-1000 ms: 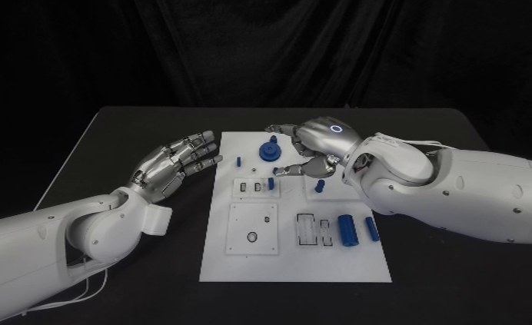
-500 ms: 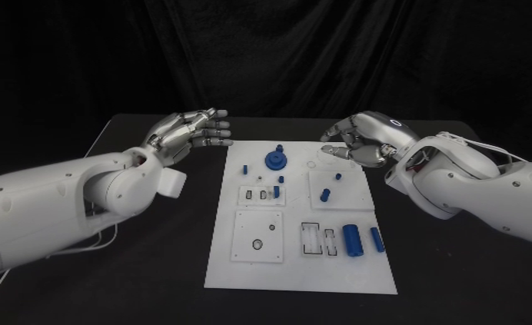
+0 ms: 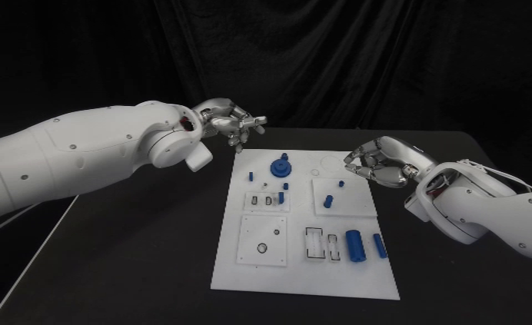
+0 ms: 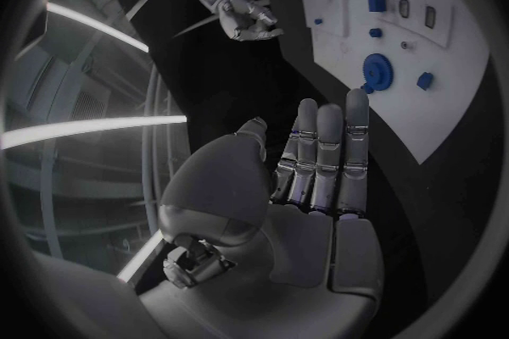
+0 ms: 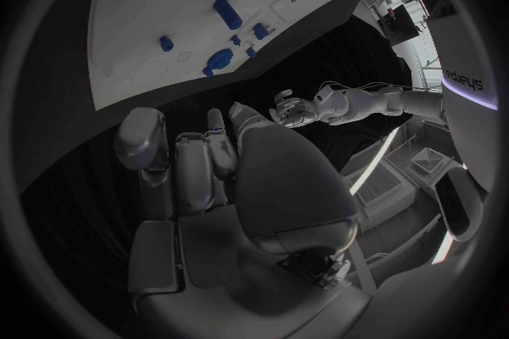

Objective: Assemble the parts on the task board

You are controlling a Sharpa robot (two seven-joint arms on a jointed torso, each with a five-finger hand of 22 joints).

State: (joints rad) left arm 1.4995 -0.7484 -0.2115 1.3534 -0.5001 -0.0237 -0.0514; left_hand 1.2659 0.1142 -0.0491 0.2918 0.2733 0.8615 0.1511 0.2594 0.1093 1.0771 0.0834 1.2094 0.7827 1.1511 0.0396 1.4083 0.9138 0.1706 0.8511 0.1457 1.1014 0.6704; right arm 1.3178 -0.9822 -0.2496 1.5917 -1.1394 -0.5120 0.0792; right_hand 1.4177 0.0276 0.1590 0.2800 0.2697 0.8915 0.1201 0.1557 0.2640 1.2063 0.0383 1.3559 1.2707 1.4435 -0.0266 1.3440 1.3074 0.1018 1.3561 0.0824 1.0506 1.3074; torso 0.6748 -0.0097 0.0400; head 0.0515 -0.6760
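Both the left robot hand (image 3: 231,124) and the right robot hand (image 3: 377,162) hover empty beside the flat white rectangular task board (image 3: 299,275) on the black counter (image 3: 133,263), left fingers partly closed, right loosely curled. A careless reach could topple the small blue plastic parts (image 3: 355,245).

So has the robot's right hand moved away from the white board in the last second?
Yes. The right hand was over the far end of the white board, near the blue gear; now it hangs beside the board's right edge, holding nothing.
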